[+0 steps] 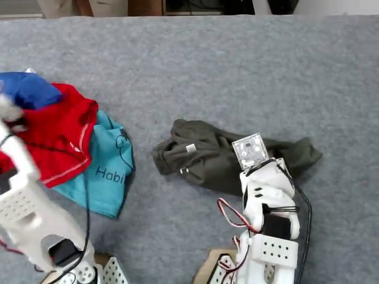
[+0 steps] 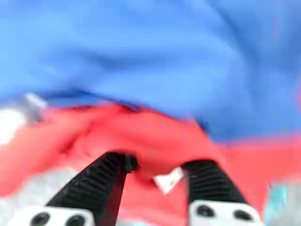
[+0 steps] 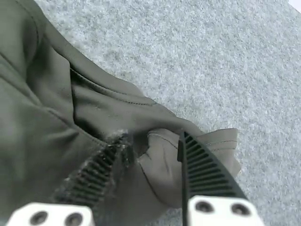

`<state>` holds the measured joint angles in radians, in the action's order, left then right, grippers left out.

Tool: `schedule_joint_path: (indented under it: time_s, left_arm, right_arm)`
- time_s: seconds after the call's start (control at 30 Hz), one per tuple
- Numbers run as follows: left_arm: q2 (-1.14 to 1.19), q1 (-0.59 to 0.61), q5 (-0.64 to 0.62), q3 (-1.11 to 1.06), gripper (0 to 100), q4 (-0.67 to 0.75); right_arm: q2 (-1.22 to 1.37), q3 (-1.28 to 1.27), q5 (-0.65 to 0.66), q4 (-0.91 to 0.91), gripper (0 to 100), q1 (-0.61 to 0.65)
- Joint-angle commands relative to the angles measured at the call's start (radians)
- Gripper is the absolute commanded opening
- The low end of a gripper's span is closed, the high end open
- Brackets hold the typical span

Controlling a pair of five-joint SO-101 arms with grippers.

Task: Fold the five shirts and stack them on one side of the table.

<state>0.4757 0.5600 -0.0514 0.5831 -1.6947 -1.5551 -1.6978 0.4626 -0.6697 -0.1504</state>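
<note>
No folds yet: red shirt (image 1: 59,136), blue shirt (image 1: 26,90), teal shirt (image 1: 109,171) heaped; olive shirt (image 1: 201,157) crumpled. Left claw (image 2: 160,165) and right claw (image 3: 153,139) both parted over cloth.

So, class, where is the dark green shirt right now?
In the high view the dark green shirt lies crumpled near the middle of the grey table, right of the teal shirt, with the right gripper at its right half.

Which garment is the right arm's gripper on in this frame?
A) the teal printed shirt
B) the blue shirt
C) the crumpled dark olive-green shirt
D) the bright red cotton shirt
C: the right gripper sits open across a fold of the crumpled dark olive-green shirt.
</note>
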Motion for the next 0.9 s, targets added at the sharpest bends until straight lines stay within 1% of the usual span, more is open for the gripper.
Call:
schedule_joint_path:
  time_s: [0.0, 0.07, 0.2, 0.33, 0.43, 0.47, 0.53, 0.57, 0.6, 0.67, 0.73, 0.87]
  left_arm:
    - [-0.012, -0.196, -0.006, 0.02, 23, -0.063]
    - [-0.002, -0.278, -0.035, -0.012, 23, -0.054]
    - [0.076, -0.404, -0.066, -0.109, 23, 0.029]
    - [0.208, -0.46, -0.129, -0.16, 23, 0.129]
    - [0.314, -0.463, -0.135, -0.144, 22, 0.143]
    - [0.34, -0.46, -0.135, -0.127, 20, 0.138]
    - [0.383, -0.445, -0.133, -0.075, 11, 0.133]
    - [0.389, -0.427, -0.129, -0.043, 5, 0.126]
    - [0.4, -0.4, -0.129, -0.009, 0, 0.117]
    - [0.398, -0.336, -0.133, 0.052, 4, 0.077]
    - [0.389, -0.261, -0.129, 0.127, 1, 0.046]
    - [0.371, -0.083, -0.124, 0.341, 2, -0.021]
  right_arm:
    - [-0.005, -0.002, 0.005, -0.005, 16.4, 0.013]
    - [-0.005, -0.002, 0.005, -0.005, 16.4, 0.013]
    - [-0.005, -0.002, 0.005, -0.006, 16.4, 0.013]
    - [-0.005, -0.002, 0.005, -0.006, 16.4, 0.012]
    - [-0.005, -0.002, 0.005, -0.006, 16.4, 0.012]
    - [-0.005, -0.002, 0.005, -0.006, 16.4, 0.012]
    - [-0.005, -0.002, 0.005, -0.006, 16.4, 0.012]
    - [-0.005, -0.002, 0.005, -0.006, 16.4, 0.012]
    - [-0.005, -0.002, 0.005, -0.006, 16.4, 0.012]
    - [-0.005, -0.002, 0.005, -0.006, 16.4, 0.012]
    - [-0.005, -0.002, 0.005, -0.006, 16.4, 0.012]
    - [-0.005, -0.002, 0.005, -0.006, 16.4, 0.012]
